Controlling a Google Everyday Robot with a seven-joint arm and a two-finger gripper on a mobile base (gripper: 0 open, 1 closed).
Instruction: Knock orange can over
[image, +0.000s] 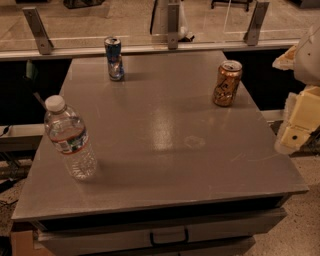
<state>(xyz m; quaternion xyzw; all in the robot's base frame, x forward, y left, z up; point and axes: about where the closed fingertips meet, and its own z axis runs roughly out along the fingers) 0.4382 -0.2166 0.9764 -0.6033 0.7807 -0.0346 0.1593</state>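
— Bottle (70, 137), clear plastic, white cap, upright near the left front of the grey table (165, 150). Next?
— Blue-and-silver can (114, 58), upright at the back, left of centre. Not the target. Well apart from everything else.
— Target?
— Orange can (227, 83), upright, back right of the table, close to the right edge. Nothing touching it, bare tabletop around it.
— Gripper?
— Gripper (300, 122) at the far right of the view, off the table's right edge, nearer to us than the can and apart from it. It's open; only pale blocky parts show.
— Step in hand?
— Approach, I'd say. Can not knocked yet.
— How to do it well?
— My call: come in from the right and strike high on the can's body, near the rim, so it tips rather than slides. Push leftward, toward the table's middle, so it lands on the surface and doesn't roll off the right edge. A drink can is probably light, so a short firm sweep should do. Bottle and blue-and-silver can look far enough away to be safe.
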